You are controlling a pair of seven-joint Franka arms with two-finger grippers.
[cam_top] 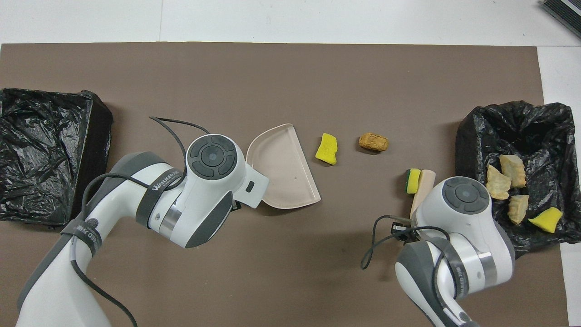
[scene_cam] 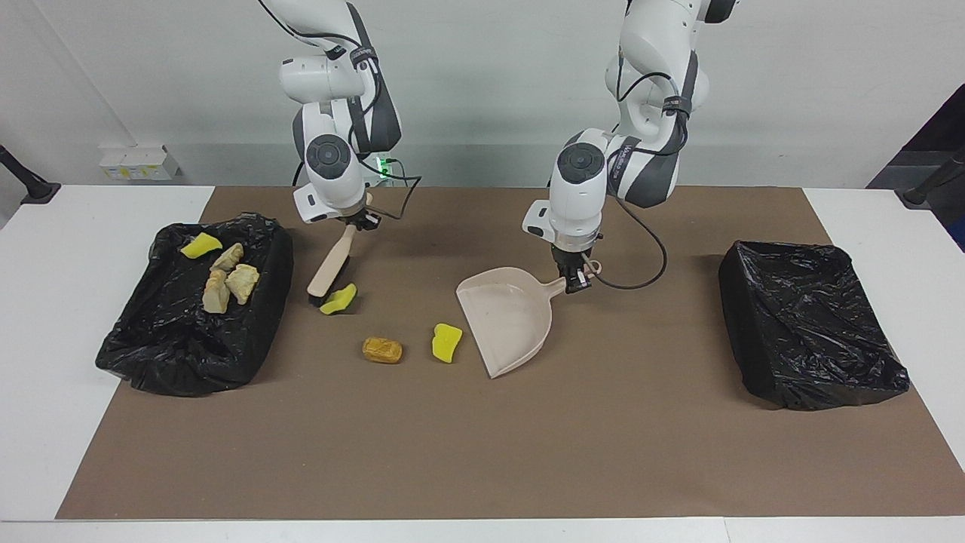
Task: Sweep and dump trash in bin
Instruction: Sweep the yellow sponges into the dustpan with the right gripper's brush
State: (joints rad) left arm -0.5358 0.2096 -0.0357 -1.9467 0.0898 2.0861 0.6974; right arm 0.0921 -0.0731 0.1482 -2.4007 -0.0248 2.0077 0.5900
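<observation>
Beige plastic on both sides: the right gripper (scene_cam: 354,222) is clamped on a brush (scene_cam: 329,268) handle, its head touching a yellow sponge (scene_cam: 338,299) just beside the bin (scene_cam: 249,354) holding four items (scene_cam: 226,279). The left gripper (scene_cam: 576,281) is closed on the dustpan (scene_cam: 509,320) handle. A second sponge (scene_cam: 446,342) and a bread lump (scene_cam: 382,350) lie off the pan's mouth, open mat around them. From overhead, both sets of fingers hide under the wrists.

right end effector (scene_cam: 354,224) hidden under its wrist from overhead, brush (cam_top: 422,188) handle partly covered, left arm cut off at bottom edge
</observation>
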